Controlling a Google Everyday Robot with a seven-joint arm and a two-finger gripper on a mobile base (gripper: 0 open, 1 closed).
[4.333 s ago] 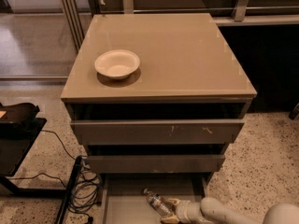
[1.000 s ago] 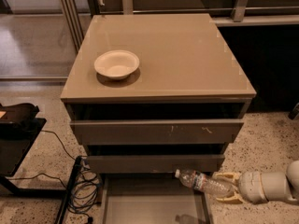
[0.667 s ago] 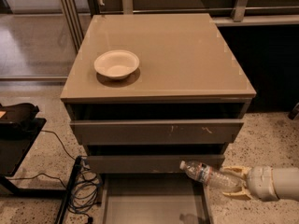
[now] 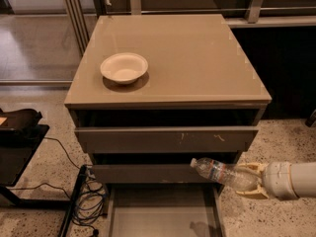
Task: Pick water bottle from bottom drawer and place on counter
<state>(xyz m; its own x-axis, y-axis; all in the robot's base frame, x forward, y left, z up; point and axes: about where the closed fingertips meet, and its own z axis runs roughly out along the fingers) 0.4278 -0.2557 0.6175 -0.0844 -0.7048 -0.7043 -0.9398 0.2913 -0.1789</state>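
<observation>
Just above rt edge of bottom drawer (image 4: 163,216), end effector (image 4: 248,180) is clamped round water bottle (image 4: 222,172), held sideways: lift step prob; next needs raising it onto counter surface (image 4: 197,58).

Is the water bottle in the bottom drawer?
No, the end effector, low at the right, grips the water bottle in the air above the open bottom drawer.

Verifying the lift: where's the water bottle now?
The water bottle is at lower right, held sideways in the tool, cap toward the middle drawer front, above the open bottom drawer.
</observation>
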